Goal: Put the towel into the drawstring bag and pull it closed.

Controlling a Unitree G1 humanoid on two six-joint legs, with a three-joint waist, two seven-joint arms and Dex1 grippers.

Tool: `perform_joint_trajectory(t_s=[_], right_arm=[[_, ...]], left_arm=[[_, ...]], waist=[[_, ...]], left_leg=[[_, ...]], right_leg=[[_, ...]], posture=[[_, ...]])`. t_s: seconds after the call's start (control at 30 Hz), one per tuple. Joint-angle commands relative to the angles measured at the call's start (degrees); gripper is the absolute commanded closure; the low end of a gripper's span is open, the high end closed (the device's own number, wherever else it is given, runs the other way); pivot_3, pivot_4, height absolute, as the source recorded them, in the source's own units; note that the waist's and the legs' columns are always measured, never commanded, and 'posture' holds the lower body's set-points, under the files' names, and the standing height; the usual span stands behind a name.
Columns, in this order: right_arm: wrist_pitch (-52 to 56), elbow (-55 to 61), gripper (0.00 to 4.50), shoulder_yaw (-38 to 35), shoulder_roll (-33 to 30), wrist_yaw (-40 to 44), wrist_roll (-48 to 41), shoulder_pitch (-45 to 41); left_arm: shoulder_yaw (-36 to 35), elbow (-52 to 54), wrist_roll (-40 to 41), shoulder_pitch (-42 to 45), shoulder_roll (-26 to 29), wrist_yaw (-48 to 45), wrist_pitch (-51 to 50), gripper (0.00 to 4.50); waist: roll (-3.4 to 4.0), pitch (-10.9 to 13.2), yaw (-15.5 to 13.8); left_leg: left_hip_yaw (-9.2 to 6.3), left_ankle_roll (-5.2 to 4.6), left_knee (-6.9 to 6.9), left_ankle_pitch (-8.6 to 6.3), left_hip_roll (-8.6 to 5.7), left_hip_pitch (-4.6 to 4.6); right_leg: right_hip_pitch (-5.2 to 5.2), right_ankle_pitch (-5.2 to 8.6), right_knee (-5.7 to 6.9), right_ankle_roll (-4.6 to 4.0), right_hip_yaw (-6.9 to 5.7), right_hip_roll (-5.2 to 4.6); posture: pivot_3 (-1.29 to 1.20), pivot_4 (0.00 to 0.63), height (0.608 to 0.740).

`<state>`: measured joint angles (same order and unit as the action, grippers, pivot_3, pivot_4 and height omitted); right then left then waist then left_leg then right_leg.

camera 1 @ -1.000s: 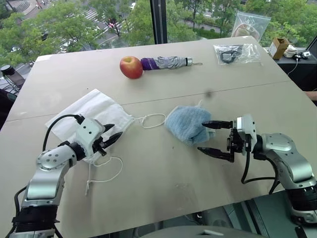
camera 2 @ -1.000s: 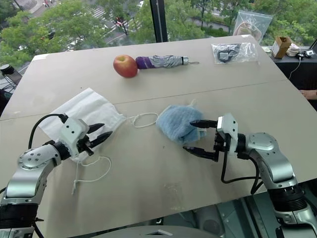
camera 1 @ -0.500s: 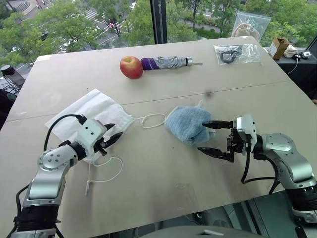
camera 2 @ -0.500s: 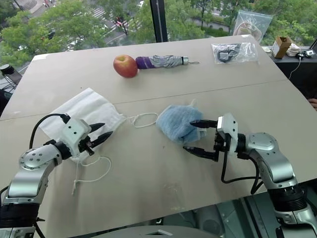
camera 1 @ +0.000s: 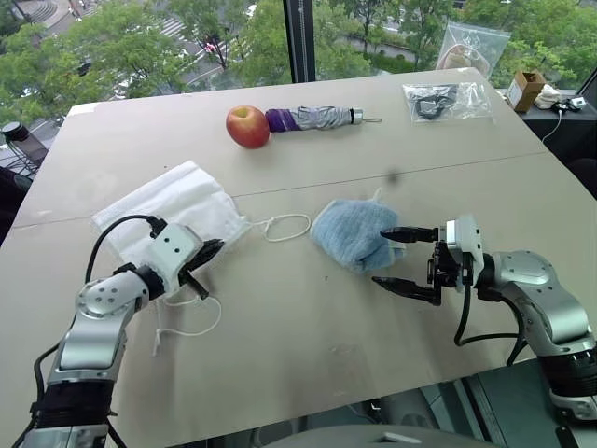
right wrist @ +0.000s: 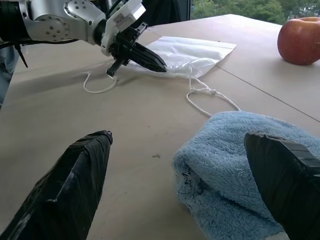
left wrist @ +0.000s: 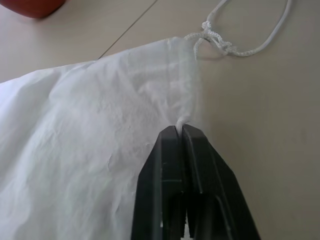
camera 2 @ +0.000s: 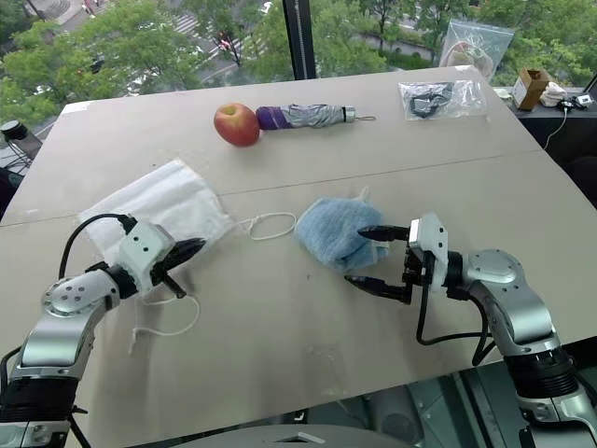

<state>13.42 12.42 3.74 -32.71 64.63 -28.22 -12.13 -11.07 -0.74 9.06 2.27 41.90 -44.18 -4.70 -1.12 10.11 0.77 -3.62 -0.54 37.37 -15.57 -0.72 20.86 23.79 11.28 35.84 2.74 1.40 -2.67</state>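
Table (camera 1: 308, 317): sitting beige and broad before tall windows, leaving open room between the arms.
Bag: drawstring bag (camera 1: 177, 205) lying flat at 9 o'clock, mouth not yet opened.
Left gripper (camera 1: 207, 253): pinching the bag's hem, fingers pressed together (cord trailing loose nearby).
Towel (camera 1: 353, 233): resting at centre, outside the bag.
Right gripper (camera 1: 392, 255): standing spread around the towel's near corner.
Remaining: stuffing, then cinching.
Edges: apple (camera 1: 247, 126) and umbrella (camera 1: 312, 119) lying together at 12 o'clock.

Apple (camera 1: 247, 126) touching folded umbrella (camera 1: 314, 118); zip bags (camera 1: 446, 100) far corner.
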Motion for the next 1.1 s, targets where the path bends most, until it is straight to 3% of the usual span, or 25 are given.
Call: perform_joint_trajectory(t_s=[0.03, 0.27, 0.7, 0.9, 1.0, 1.1], right_arm=[[-1.16, 1.29, 0.00, -0.86, 0.06, 0.07, -0.54, -0.37], [-1.87, 0.58, 0.00, -0.70, 0.29, 0.24, -0.25, -0.43], [-2.38, 0.13, 0.00, -0.05, 1.58, -0.05, -0.10, -1.03], [-1.96, -0.42, 0.00, 1.60, 5.21, -6.07, 3.42, -3.74], [3.67, -1.49, 0.00, 3.83, 6.03, -9.61, 5.25, -6.29], [6.08, -3.08, 0.00, 6.79, 5.84, -15.66, 12.76, -8.98]], left_arm=[[-0.40, 0.33, -0.33, 0.87, 0.27, 0.80, 0.73, 4.46], [-2.08, 0.89, 1.46, 1.43, 0.05, 1.22, -0.37, 4.46], [-12.17, 7.99, 26.76, 3.13, -1.83, 1.94, -30.15, 4.46], [-13.54, 9.15, 32.14, 5.12, -2.59, 4.84, -37.37, 4.46], [-13.48, 9.25, 34.00, 6.67, -3.08, 6.12, -39.80, 4.46], [-12.90, 9.40, 34.67, 7.36, -3.19, 7.14, -41.56, 4.46]], waist=[[0.00, 0.00, 0.00], [0.00, 0.00, 0.00], [0.00, 0.00, 0.08], [0.00, 0.00, 0.07], [0.00, 0.00, 0.10], [0.00, 0.00, 0.07]], left_leg=[[0.00, 0.00, 0.00, 0.00, 0.00, 0.00], [0.00, 0.00, 0.00, 0.00, 0.00, 0.00], [-0.06, 0.00, 0.03, 0.00, 0.00, -0.01], [-0.08, 0.01, 0.04, 0.01, -0.01, -0.01], [-0.08, 0.02, 0.05, 0.01, -0.02, -0.02], [-0.09, 0.03, 0.05, 0.01, -0.06, -0.01]], right_leg=[[0.00, 0.00, 0.00, 0.00, 0.00, 0.00], [0.00, 0.00, 0.00, 0.00, 0.00, 0.00], [-0.01, 0.00, 0.05, 0.01, -0.04, 0.01], [-0.01, 0.00, 0.06, 0.00, -0.05, 0.01], [-0.01, -0.01, 0.08, 0.00, -0.05, 0.02], [0.00, -0.01, 0.08, -0.01, -0.05, 0.01]], posture=[[0.00, 0.150, 0.740], [0.00, 0.150, 0.740], [0.00, 0.150, 0.740], [0.00, 0.150, 0.740], [0.00, 0.150, 0.740], [0.00, 0.150, 0.740]])
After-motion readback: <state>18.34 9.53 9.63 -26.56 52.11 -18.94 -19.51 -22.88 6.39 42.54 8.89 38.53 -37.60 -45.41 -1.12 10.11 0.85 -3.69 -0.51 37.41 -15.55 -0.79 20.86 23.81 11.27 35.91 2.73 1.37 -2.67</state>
